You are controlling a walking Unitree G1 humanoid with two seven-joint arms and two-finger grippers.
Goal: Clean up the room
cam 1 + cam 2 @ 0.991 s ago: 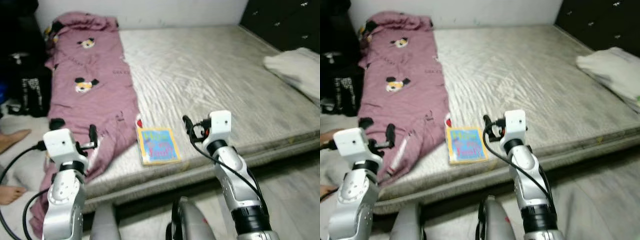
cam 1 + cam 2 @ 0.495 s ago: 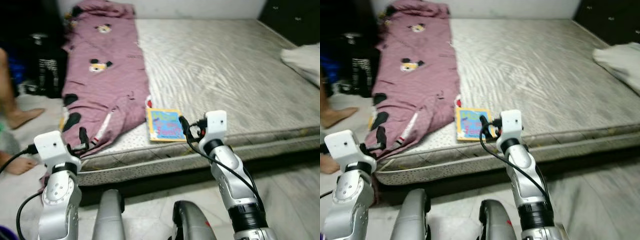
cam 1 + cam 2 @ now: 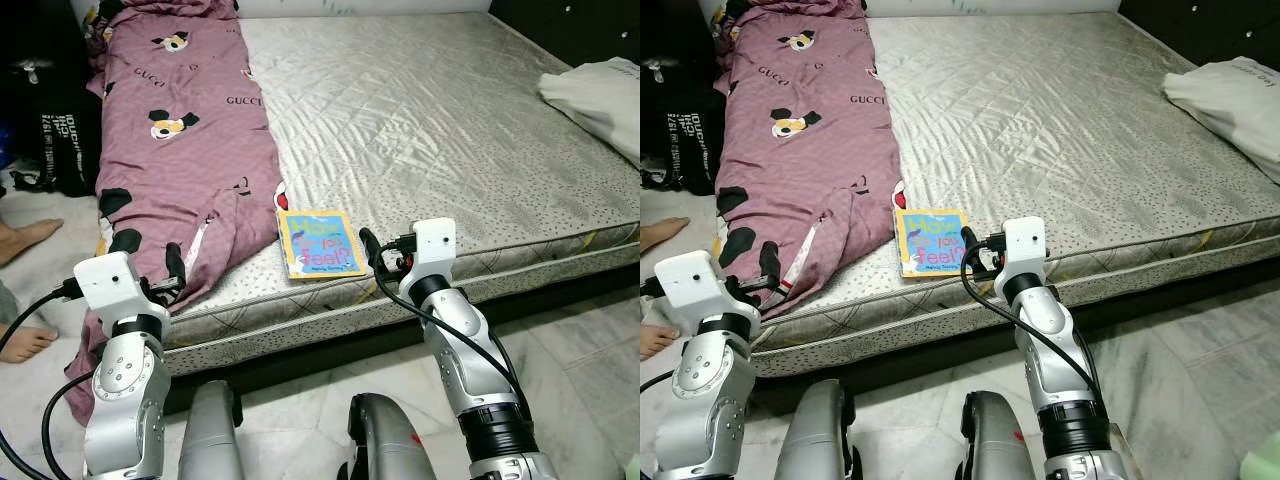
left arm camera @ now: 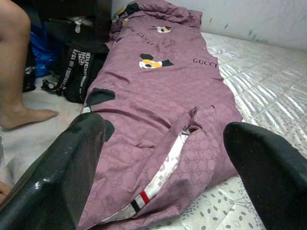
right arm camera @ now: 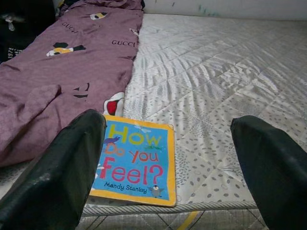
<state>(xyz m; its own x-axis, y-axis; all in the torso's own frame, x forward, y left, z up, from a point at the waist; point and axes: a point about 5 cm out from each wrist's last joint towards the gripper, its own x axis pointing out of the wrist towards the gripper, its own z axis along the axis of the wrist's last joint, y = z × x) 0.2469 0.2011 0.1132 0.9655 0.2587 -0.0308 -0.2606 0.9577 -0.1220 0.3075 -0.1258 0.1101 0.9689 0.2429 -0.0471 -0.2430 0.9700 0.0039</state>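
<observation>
Picture book (image 3: 321, 243) is lying lower centre on the mattress (image 3: 450, 130) edge, within reach; right claw (image 3: 375, 262), released, is hovering just beside it, left claw (image 3: 172, 283) spread beside the purple duvet (image 3: 180, 150).

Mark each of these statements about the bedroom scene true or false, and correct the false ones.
1. The book lies near the mattress edge, beside the purple blanket. True.
2. The right pincer grips the book. False: it is open, facing the book without touching it.
3. The left pincer is open and faces the purple blanket. True.
4. The book lies on the floor. False: it lies on the mattress.
5. A person's bare foot rests on the floor left of the bed. True.
</observation>
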